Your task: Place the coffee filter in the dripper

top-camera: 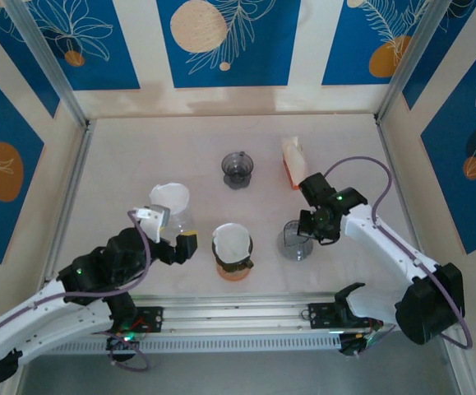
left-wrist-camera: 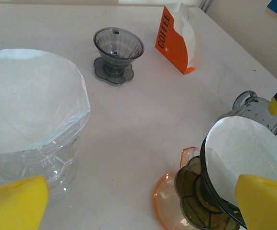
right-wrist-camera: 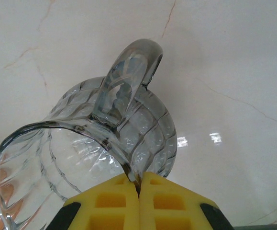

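right gripper (right-wrist-camera: 139,184) pinched shut on the rim of the clear glass jug (right-wrist-camera: 81,143); left gripper (top-camera: 172,234) gaped wide, empty. paper filters (left-wrist-camera: 188,33), one o'clock on the table (top-camera: 139,156), looked light and flimsy, best pinched by an edge.

On the table (top-camera: 122,164), the centre dripper (top-camera: 234,268) has a filter (top-camera: 231,241) in it. To its left and a little farther back stands the left dripper (top-camera: 180,220), with a second filter (top-camera: 170,197) inside. Straight behind the centre dripper, well apart, sits the far dripper (top-camera: 238,169). The filter box (top-camera: 293,163) stands upright behind and to the right — just right of that far dripper. Just beside the centre dripper on its right stands the glass jug (top-camera: 293,245), with the right gripper (right-wrist-camera: 139,181) on its far-right rim. The left gripper (top-camera: 172,232) hangs left of the centre dripper — in front of the left dripper.
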Available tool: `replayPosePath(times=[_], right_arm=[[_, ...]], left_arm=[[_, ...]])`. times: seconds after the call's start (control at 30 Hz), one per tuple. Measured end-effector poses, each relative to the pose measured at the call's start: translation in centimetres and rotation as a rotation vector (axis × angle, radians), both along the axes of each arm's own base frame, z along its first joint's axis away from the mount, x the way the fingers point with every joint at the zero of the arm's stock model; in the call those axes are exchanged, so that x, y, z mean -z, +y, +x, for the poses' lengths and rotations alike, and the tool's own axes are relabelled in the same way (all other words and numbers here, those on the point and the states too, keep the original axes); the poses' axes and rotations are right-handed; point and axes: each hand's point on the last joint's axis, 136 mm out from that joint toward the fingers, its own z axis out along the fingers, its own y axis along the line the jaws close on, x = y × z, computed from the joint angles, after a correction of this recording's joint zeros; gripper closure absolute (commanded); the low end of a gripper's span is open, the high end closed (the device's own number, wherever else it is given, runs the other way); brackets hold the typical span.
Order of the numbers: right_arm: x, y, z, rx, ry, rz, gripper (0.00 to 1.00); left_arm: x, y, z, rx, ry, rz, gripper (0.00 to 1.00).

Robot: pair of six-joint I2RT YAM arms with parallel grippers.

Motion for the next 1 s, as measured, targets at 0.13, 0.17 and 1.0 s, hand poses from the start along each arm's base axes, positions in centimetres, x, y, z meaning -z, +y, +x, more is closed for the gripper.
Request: replayPosePath(times=[0.13, 0.17, 1.0], right_arm=[[1.2, 0.1, -0.3, 0.003, 0.021, -0.015, 0.95], [1.3, 0.1, -0.3, 0.007, 0.02, -0.014, 0.94], [-4.8, 1.2, -0.2, -0.005, -0.172, 0.098, 0.48]], left_arm=[[0.4, -0.1, 0.0, -0.001, 0.008, 0.008, 0.0], [0.5, 0.0, 0.0, -0.001, 0.009, 0.011, 0.0], [0.8, -0.4, -0.3, 0.023, 0.022, 0.008, 0.01]])
